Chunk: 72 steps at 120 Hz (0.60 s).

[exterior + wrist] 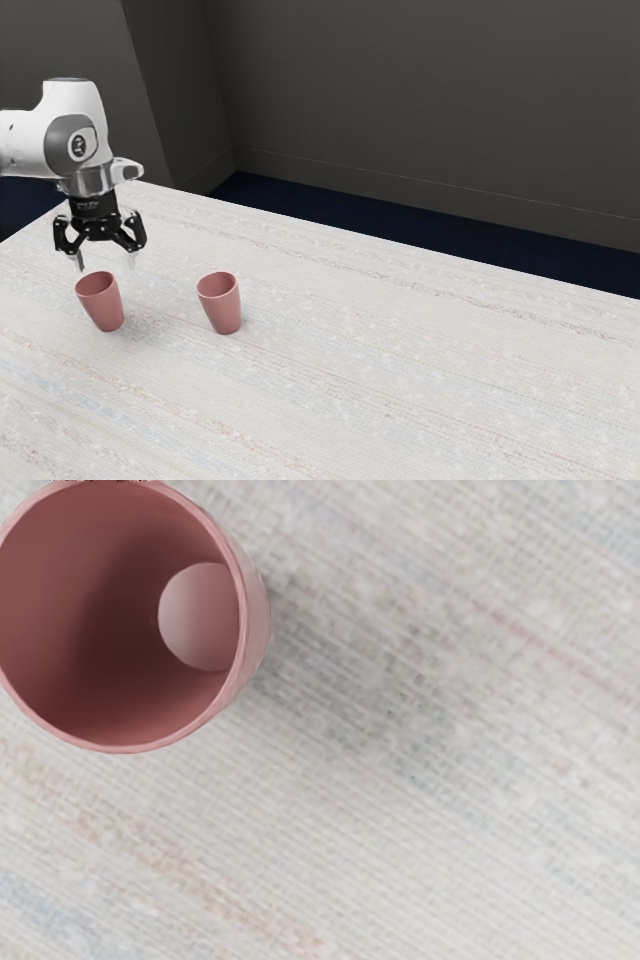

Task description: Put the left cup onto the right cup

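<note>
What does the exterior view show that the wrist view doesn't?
The exterior view gives the white arm, its open gripper hovering just above the left cup, the right cup standing apart beside it, and the dark walls behind. The wrist view looks straight down into the left cup, all the way to its round bottom. Both share the left cup and the pale table.

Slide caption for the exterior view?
Open gripper hovers above the left cup; right cup stands apart on the table.
</note>
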### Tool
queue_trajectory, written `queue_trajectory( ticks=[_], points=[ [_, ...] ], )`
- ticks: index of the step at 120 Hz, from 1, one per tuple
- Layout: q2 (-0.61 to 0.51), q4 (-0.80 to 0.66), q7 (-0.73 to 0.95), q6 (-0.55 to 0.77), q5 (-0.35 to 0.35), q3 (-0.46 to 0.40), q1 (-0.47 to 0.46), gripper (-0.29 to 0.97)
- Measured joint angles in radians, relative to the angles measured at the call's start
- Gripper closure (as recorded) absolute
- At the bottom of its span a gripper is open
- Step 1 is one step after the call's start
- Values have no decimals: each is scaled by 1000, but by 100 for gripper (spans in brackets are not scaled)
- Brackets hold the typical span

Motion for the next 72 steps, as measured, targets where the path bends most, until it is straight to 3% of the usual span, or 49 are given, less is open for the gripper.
queue_trajectory(
  ticks=[72],
  points=[
    [60,-42,211,141,-6,1,11,0]
  ],
)
